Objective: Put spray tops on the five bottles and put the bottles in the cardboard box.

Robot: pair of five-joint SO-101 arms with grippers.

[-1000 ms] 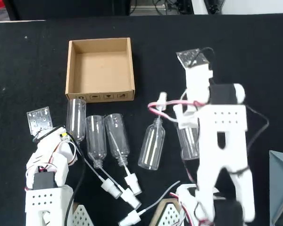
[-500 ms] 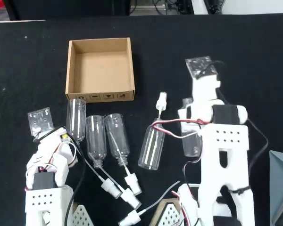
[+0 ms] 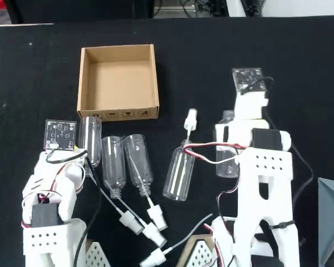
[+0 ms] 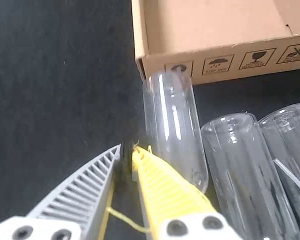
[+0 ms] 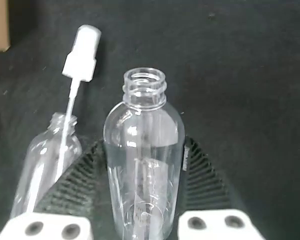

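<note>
Clear bottles [image 3: 112, 161], white spray tops [image 3: 156, 216] lie near open cardboard box [image 3: 118, 113]

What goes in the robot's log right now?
left gripper shut, beside leftmost bottle | right gripper shut on capless bottle | spray top half-inserted in middle bottle

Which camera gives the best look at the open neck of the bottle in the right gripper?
The right wrist view: the bottle sits in the right gripper, its uncapped threaded neck plain. In the high view an arm covers part of the bottle. The left wrist view looks at other bottles.
</note>
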